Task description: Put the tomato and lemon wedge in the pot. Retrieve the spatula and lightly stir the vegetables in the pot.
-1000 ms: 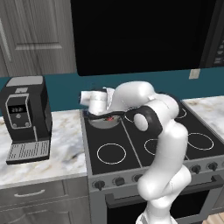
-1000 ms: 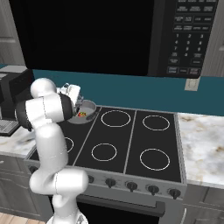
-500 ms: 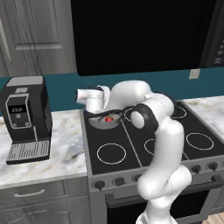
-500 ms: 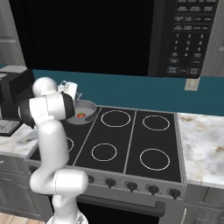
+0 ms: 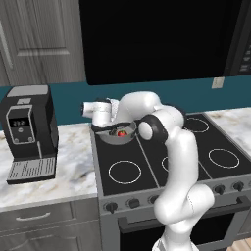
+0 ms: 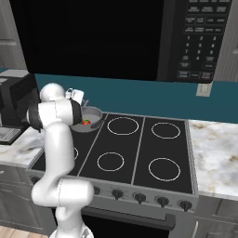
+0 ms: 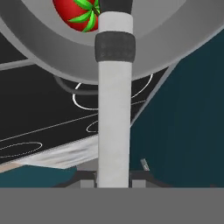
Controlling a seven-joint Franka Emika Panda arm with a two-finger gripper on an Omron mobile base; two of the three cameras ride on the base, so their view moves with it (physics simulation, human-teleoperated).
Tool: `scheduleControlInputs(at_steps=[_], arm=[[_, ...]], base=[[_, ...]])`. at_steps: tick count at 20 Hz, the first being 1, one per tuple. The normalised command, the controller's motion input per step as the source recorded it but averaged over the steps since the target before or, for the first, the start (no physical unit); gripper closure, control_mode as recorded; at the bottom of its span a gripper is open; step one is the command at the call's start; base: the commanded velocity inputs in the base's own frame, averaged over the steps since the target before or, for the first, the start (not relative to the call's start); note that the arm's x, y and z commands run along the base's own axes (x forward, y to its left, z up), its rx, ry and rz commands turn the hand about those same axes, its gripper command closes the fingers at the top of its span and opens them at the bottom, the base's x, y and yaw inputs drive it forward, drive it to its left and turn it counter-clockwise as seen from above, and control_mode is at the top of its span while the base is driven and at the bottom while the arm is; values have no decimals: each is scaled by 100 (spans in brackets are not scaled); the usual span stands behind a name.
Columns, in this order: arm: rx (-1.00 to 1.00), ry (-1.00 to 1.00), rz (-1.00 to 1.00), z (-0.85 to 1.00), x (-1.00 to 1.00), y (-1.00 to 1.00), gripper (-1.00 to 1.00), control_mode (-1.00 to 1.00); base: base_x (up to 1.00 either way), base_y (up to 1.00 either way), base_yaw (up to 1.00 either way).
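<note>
Kitchen setting, simulated; marbled tabletop (image 5: 73,162) is flanked by grey cabinets, a teal backsplash and a dark microwave (image 6: 200,37) overhead.

Item, far left: black coffee machine (image 5: 30,132), stood upright on the tabletop, well apart from the stove.

Item, centre: black glass stove (image 6: 135,153) with white burner rings and a row of knobs along its front edge.

Item, rear left burner: pot (image 5: 117,133), round, grey metal, thick-rimmed; seen in the hand view as a broad grey curve (image 7: 39,48) across the top.

Item, inside the pot: tomato (image 7: 78,15), bright red with a green stem top, lying on the pot floor; shown as a small red spot in both base views (image 6: 86,122). A pale speck is seen just beside it in the left base view; whether that is the lemon wedge cannot be told.

Item, held: spatula (image 7: 113,109), pale handle with a dark band, running up from the gripper (image 7: 113,181) over the pot rim towards the tomato; its head is cut off by the frame edge. The gripper is clamped on the handle's lower end.

Item: white arm (image 5: 176,162), bent over the stove, hand reaching to the pot.
</note>
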Motion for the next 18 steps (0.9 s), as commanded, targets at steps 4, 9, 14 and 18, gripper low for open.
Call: scheduleControlInputs(at_steps=[4, 9, 14, 18], arm=[[-2, 1, 0, -3, 14, 0, 100, -100], [-2, 7, 0, 0, 33, -9, 100, -100], [-9, 16, 0, -11, 4, -21, 100, -100], [-12, 16, 0, -11, 5, -17, 100, -100]], base=[[0, 0, 0], [0, 0, 0], [0, 0, 0], [0, 0, 0]])
